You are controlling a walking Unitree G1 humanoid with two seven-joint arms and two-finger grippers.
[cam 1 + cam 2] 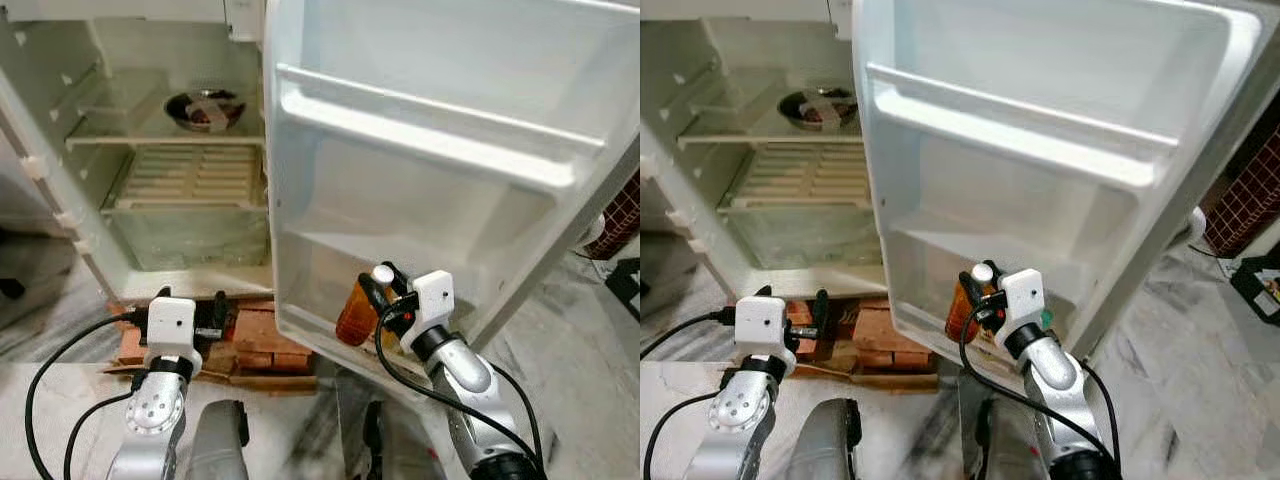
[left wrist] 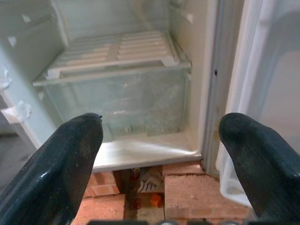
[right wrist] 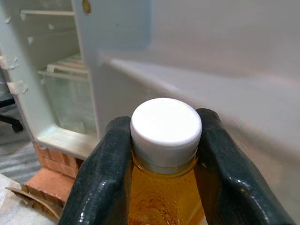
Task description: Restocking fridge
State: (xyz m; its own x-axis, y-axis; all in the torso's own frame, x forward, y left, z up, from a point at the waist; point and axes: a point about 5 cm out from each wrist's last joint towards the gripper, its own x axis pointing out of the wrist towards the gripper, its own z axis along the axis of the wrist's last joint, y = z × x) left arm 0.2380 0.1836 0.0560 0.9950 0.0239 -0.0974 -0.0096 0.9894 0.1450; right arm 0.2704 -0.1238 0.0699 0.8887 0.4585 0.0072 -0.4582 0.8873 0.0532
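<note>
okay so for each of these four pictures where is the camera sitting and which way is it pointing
Left eye: on the head, looking forward and down at the open fridge and its door; both arms show.
Right eye: beside it, same scene.
Left wrist: looks along the open left gripper at the crisper drawer.
Right wrist: looks along the right gripper, shut on the amber bottle.
Shared: both eyes and the right wrist show the bottle.

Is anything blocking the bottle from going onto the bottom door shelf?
Nothing visible is. The right pincer grips the amber bottle just under its white cap, already down at the lowest door shelf, with no other item seen in front of it.
</note>
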